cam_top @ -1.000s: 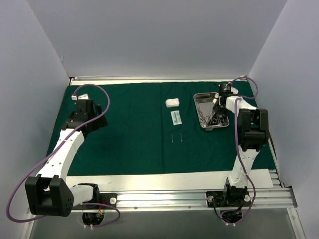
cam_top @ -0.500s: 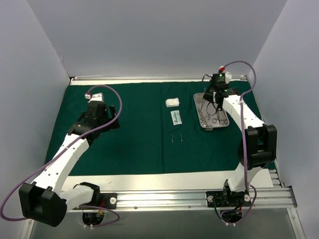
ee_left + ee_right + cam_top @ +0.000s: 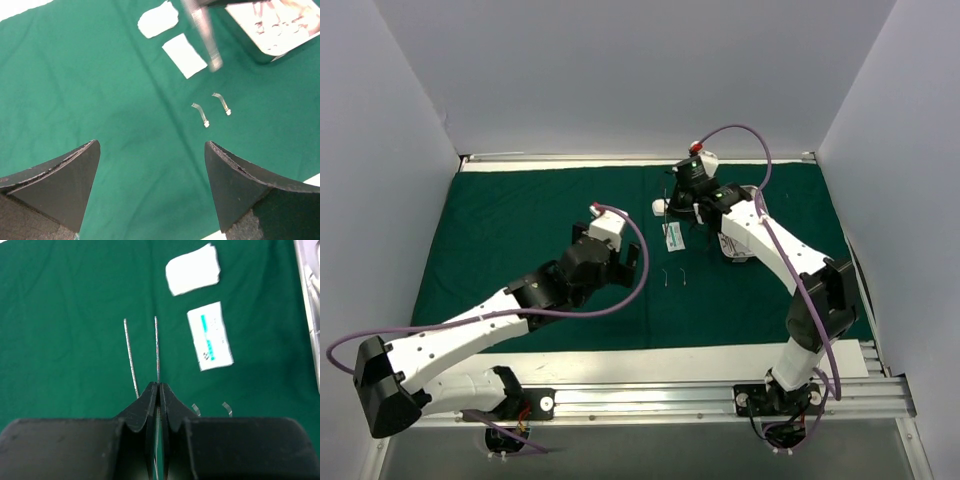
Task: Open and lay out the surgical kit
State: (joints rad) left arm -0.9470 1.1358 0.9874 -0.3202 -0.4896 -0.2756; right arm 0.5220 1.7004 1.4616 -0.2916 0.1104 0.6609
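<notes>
The drape (image 3: 520,230) is spread; gauze (image 3: 193,269) and packet (image 3: 210,336) are laid near the tray (image 3: 292,42). Tweezers (image 3: 157,350) are gripped by the right claw (image 3: 159,390); the left claw (image 3: 151,145) gapes empty. Instruments (image 3: 272,25) are left in the tray.

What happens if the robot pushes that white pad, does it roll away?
Probably not: the gauze wad looks flat, so it would likely slide or crumple on the green drape. It seems light and soft, so a pinch might squash it.

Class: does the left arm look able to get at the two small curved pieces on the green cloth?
Probably yes: the left claw hangs open facing the curved pieces, with only bare green cloth between; the tweezers hang beyond them.
</notes>
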